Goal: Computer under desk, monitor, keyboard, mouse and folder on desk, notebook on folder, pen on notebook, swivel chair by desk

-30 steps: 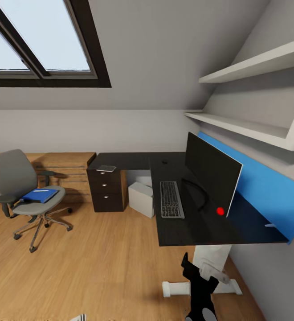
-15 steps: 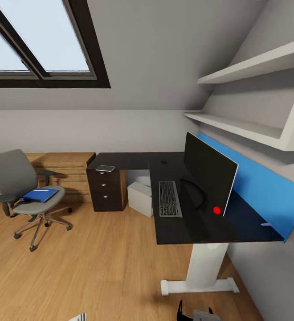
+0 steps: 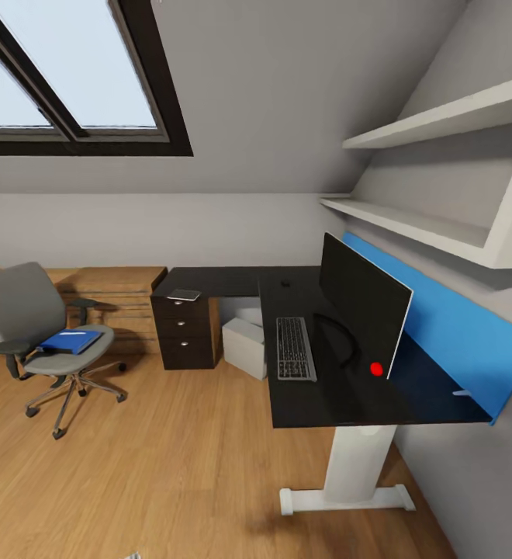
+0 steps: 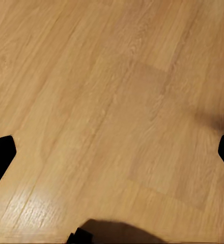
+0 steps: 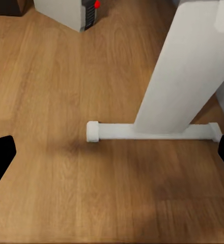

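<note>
Right arm: seen at the frame's bottom centre a second ago, now dropped from the head view; both arms tucked low, so travel rather than grasping is judged the step in hand.
Left gripper point(image 4: 112, 152) and right gripper point(image 5: 112, 152): wide, empty, over the floor point(image 3: 171, 466).
Folder point(image 3: 70, 340): on the swivel chair point(image 3: 35, 330), left of frame, unmoved.
Notebook point(image 3: 184, 294): probably the grey slip on the worktop point(image 3: 326, 392).
Keyboard point(image 3: 295, 348): beside the monitor point(image 3: 362, 303).
</note>
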Robot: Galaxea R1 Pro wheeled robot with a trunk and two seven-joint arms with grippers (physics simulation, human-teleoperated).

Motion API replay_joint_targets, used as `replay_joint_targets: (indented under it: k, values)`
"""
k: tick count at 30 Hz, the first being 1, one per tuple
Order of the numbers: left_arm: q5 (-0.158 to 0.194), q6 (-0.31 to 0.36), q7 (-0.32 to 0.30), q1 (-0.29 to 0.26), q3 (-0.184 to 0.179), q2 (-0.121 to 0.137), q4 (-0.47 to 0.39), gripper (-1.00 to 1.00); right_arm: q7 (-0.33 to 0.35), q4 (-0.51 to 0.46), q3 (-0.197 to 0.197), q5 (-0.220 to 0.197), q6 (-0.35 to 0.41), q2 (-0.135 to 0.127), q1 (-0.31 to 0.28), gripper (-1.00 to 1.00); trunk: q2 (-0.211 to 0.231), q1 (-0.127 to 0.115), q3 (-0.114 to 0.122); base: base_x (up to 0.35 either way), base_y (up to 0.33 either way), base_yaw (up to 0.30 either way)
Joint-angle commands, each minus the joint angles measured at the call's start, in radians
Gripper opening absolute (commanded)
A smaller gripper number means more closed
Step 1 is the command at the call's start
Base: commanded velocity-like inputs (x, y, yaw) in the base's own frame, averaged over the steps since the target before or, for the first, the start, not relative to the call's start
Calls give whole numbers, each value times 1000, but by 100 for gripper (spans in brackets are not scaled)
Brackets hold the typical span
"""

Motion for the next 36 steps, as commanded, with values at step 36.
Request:
replay_joint_targets:
  k: [36]
  values:
    - [4, 0, 7, 0, 17, 0, 122, 100, 88, 132, -3, -76, -63, 4, -83, 100, 132, -73, 52, 39, 94, 158]
